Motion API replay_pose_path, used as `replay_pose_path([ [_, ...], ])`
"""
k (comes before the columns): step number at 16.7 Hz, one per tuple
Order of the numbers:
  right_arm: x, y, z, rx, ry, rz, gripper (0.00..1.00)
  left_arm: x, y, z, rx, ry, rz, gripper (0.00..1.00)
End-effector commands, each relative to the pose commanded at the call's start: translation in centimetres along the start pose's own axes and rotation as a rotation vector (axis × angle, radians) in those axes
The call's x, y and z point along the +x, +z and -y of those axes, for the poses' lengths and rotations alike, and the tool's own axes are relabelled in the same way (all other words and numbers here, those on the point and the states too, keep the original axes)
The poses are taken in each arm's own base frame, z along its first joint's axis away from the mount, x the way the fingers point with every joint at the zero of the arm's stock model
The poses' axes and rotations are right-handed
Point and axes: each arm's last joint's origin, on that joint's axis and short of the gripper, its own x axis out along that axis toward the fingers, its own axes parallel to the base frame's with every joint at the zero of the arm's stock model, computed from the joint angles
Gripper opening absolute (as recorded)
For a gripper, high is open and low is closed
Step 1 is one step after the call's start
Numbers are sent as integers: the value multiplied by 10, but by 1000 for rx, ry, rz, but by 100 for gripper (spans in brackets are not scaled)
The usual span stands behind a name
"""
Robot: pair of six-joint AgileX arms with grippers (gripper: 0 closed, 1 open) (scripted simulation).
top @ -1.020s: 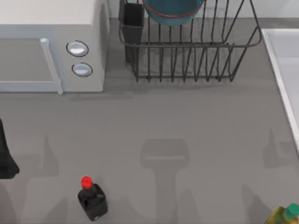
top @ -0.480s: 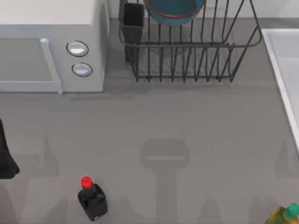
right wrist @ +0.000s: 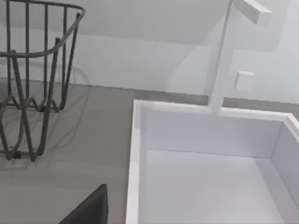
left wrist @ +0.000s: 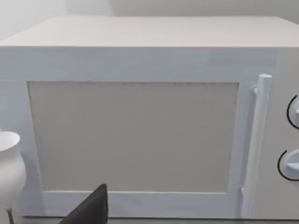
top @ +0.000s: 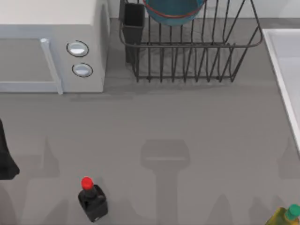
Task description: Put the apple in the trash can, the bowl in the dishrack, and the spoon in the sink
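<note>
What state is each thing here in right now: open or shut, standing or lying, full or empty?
Bowl: sitting in the dishrack.
Dishrack: upright at the table's back, holding the bowl.
Microwave: door shut.
Sink: what shows of its basin is empty.
Dark bottle: standing, red cap on.
Yellow-green bottle: at the front right corner, green cap on.
White vase: upright beside the microwave.

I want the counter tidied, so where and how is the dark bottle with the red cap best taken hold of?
Grip the dark bottle with the red cap by its squat dark body, below the narrow neck, probably coming in from the open grey counter at its right. It stands upright and alone, so a level side approach looks unobstructed.
</note>
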Motion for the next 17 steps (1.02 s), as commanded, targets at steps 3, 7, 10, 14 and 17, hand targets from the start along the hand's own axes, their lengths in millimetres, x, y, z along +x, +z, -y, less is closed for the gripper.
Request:
replay_pose_path([
  [3,5,11,8,-178,-30,-168,100,0,0,0,0,0,0,100],
  [7,19,24,25,-513,21,-495,100,0,0,0,0,0,0,100],
  [10,34,27,41,-758,180,-765,100,0,0,0,0,0,0,100],
  [14,55,26,67,-963,506,-1036,100,0,0,0,0,0,0,100],
  [17,68,24,87,-1030,753,-1130,100,0,0,0,0,0,0,100],
])
